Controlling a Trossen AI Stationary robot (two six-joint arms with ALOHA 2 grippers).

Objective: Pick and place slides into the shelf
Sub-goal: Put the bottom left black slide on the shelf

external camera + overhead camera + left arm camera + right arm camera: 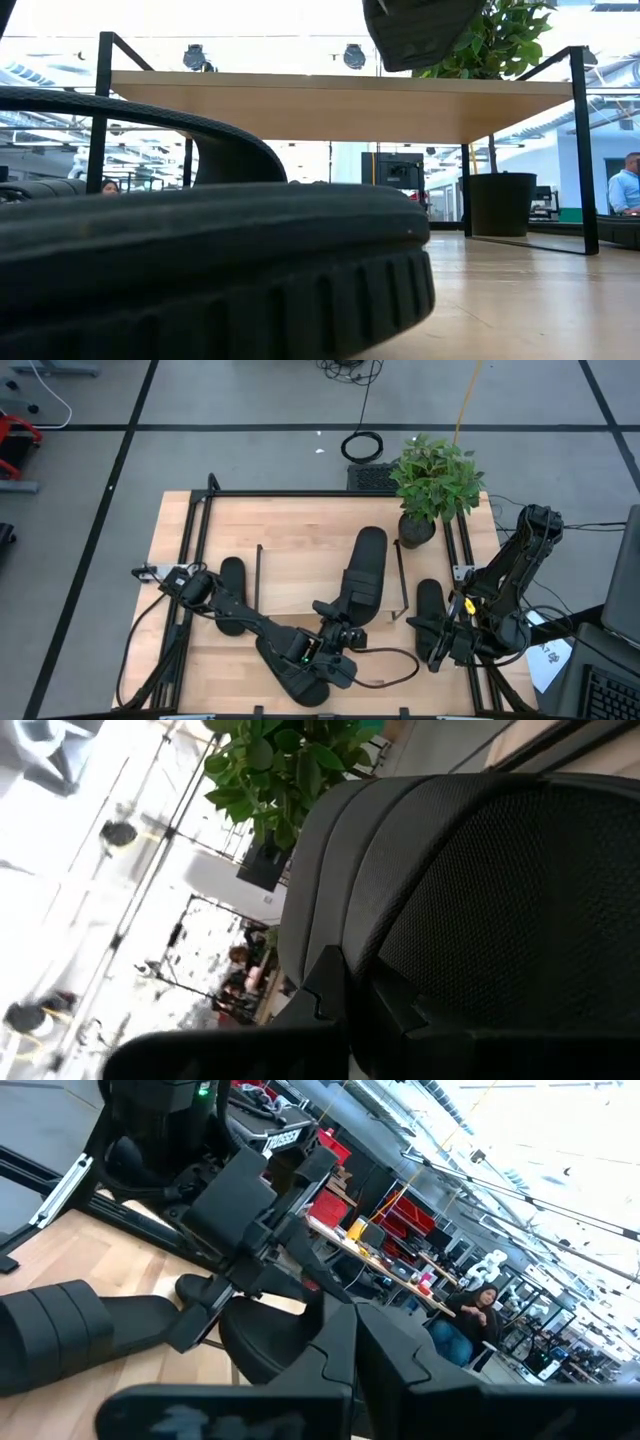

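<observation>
Slides lay scattered around the shelf (300, 535): one slide (362, 575) in the air above its board, gripped in my left gripper (338, 622) for placement (jaws pinched on it); my right gripper (440, 645), jaws pressed together, waited beside the shelf.

Grey floor (250, 400) marked with dark lines surrounds the wooden worktop (300, 530). Potted plant (432, 485) at its far right corner. Bright ceiling lights (195, 55) beyond; seated person (625, 185) far right.

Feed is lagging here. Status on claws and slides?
Left claw shut on matte black slide over shelf's light wooden top. Right claw shut, parked beside another slide. Potted green plant crowds shelf's corner.
</observation>
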